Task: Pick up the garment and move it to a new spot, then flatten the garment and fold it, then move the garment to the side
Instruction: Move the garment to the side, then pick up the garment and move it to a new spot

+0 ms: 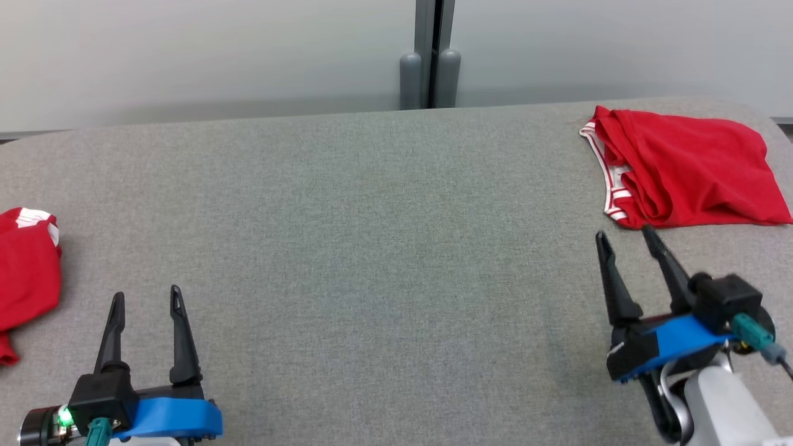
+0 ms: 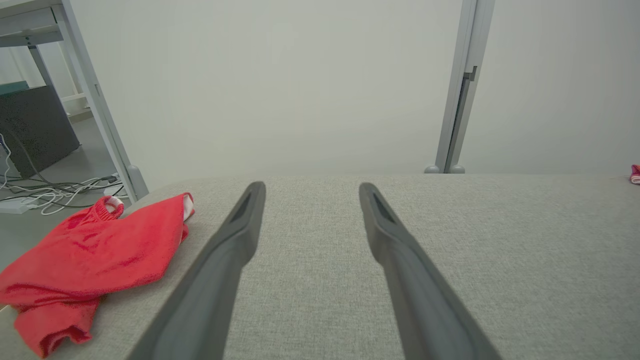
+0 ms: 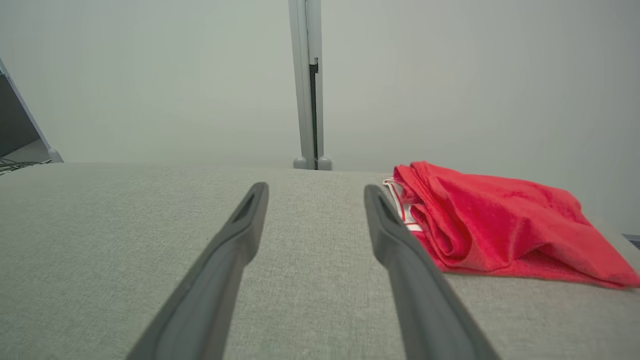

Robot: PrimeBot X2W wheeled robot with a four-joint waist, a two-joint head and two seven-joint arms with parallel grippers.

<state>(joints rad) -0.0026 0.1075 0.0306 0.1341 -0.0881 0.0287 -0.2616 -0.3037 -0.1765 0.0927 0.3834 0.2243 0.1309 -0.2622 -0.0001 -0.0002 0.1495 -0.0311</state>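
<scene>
A folded red garment with white-striped trim lies at the far right of the grey table; it also lies right of the fingers in the right wrist view. My right gripper is open, empty, just in front of that garment's near edge. A second, crumpled red garment lies at the table's left edge, seen too in the left wrist view. My left gripper stands open and empty at the lower left, to the right of that garment. Both wrist views show spread fingers: left gripper, right gripper.
A pale wall with a grey vertical post runs behind the table. Off the table's left end stand a metal frame leg and floor cables. The crumpled garment partly hangs over the left edge.
</scene>
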